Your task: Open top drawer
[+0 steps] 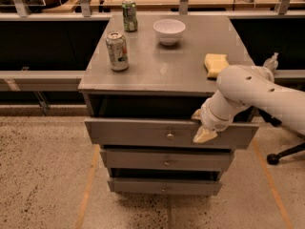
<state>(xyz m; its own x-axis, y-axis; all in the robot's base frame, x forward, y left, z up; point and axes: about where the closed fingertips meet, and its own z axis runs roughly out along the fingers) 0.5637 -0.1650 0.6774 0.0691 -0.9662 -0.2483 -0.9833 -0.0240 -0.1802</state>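
The top drawer [138,132] is a grey wooden drawer with a wide flat front and a small round metal knob [169,135]. It stands pulled out a little from the cabinet, with a dark gap above its front. My gripper [202,127] is at the top edge of the drawer front, right of the knob, with its cream tip lying against the panel. The white arm [248,92] comes in from the right. Two narrower-looking drawer fronts [167,160] sit below.
On the cabinet top [157,66] stand a soda can [117,50], a green can [129,15] behind it, a white bowl [169,31] and a yellow sponge [215,64]. A rail [38,78] runs behind, and a chair base [281,154] is on the floor at the right.
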